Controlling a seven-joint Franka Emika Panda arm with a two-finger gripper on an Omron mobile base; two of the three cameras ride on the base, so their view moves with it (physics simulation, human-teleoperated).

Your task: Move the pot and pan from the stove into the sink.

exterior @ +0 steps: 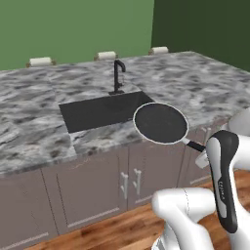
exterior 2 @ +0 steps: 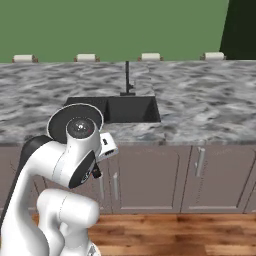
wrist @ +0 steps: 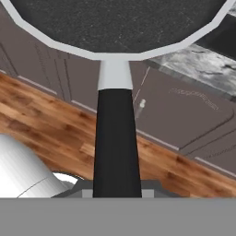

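- Broad grey marbled counter (exterior: 29, 97) across both base views, front edge running over grey cabinet doors (exterior: 102, 190) and wooden floor (wrist: 55, 124); wide bare stone on either side of the basin.
- Green wall (exterior: 73, 27) behind the counter, with small pale holders (exterior: 40, 61) lined along the back edge.
- Black recessed sink (exterior: 97, 112) set near the counter's front, only a narrow strip of stone between its near rim and the counter edge; slim black faucet (exterior: 117, 75) upright at its back rim.
- Flat black pan (exterior: 160, 123) held in the air at the sink's right front corner, disc overlapping that corner and the front strip of counter in the left base view; roughly level, open face up.
- Long axis from disc to handle (wrist: 117, 138) pointing away from the sink, out past the counter edge toward the arm; in the hand view, handle straight up the middle, disc at the top.
- In the right base view, pan partly hidden behind the arm's joint, thin light rim (exterior 2: 57, 117) just left of the sink's near left corner.
- Gripper (wrist: 117, 193) clamped on the handle's far end, as far as can be judged — fingertips mostly hidden at the bottom of the hand view.
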